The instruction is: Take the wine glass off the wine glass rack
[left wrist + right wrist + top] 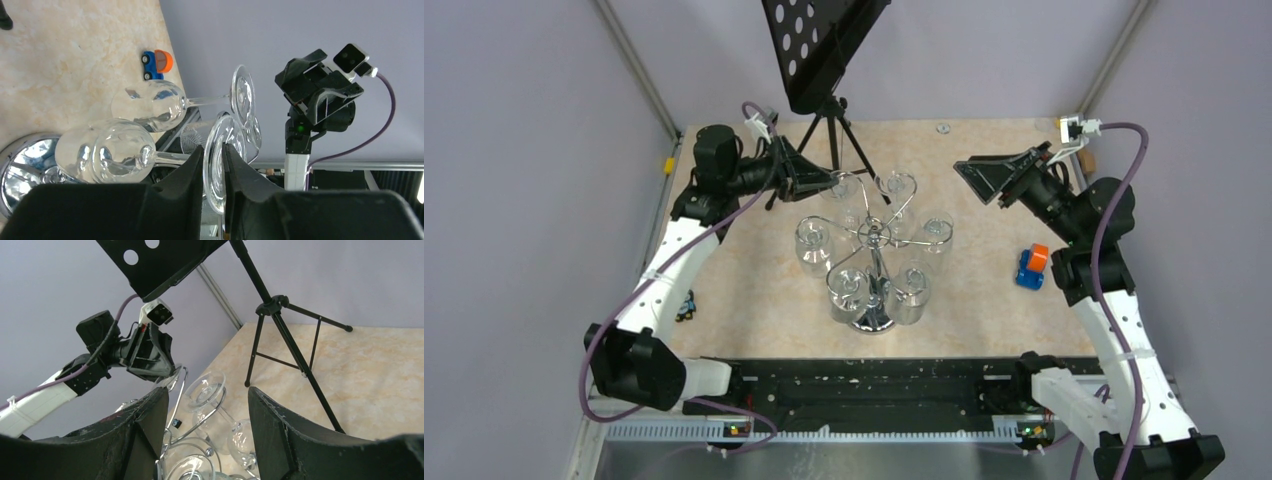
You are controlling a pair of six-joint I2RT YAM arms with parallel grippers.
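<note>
The chrome wine glass rack (871, 318) stands mid-table with several wine glasses hanging upside down from its curled arms. My left gripper (834, 183) reaches in at the far-left arm. In the left wrist view it (214, 151) is slightly open around the round foot of one wine glass (218, 167), a black finger on each face of the disc. That glass's bowl (102, 150) points toward the rack's mirrored base (22, 167). My right gripper (977, 183) hangs open to the right of the rack, above the table. Nothing sits between its fingers (150, 410), and hanging glasses (210, 390) show beyond them.
A black tripod music stand (824, 60) rises just behind the rack, its legs (295, 355) near the far glasses. A blue and orange toy (1031, 267) lies at the right, and a small dark object (686, 305) by the left edge. Neighbouring glasses (150, 105) crowd the one between my left gripper's fingers.
</note>
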